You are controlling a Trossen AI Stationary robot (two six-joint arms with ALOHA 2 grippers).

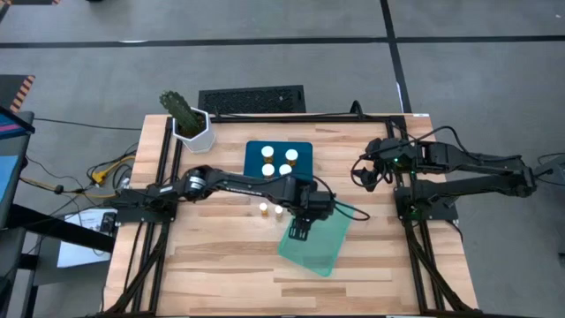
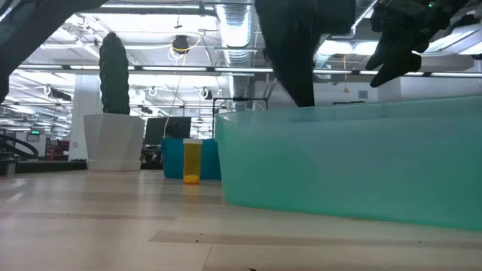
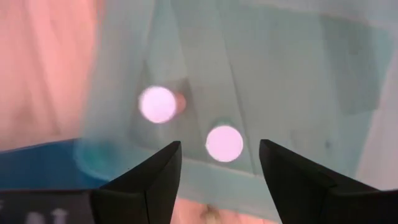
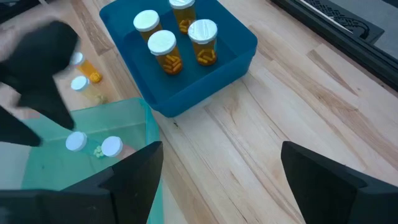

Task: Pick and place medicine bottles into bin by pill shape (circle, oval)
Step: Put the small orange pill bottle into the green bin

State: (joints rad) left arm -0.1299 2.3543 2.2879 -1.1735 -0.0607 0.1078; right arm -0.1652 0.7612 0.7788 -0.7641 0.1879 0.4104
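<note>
Several amber medicine bottles with white caps stand in the blue bin [image 1: 279,159], which also shows in the right wrist view [image 4: 186,68]. Two slim bottles [image 1: 270,210] stand on the table beside the green see-through bin [image 1: 316,240]. Two more white-capped bottles [image 3: 158,104] [image 3: 224,143] stand inside the green bin. My left gripper [image 1: 298,231] [image 3: 219,144] hangs open and empty above these two bottles, over the bin's far-left corner. My right gripper [image 1: 362,172] [image 4: 217,186] is open and empty above the table, right of the blue bin.
A white hexagonal pot with a cactus [image 1: 190,124] stands at the table's far left corner. A black grille [image 1: 252,99] lies beyond the far edge. Bare wood lies in front of the green bin and toward the near left.
</note>
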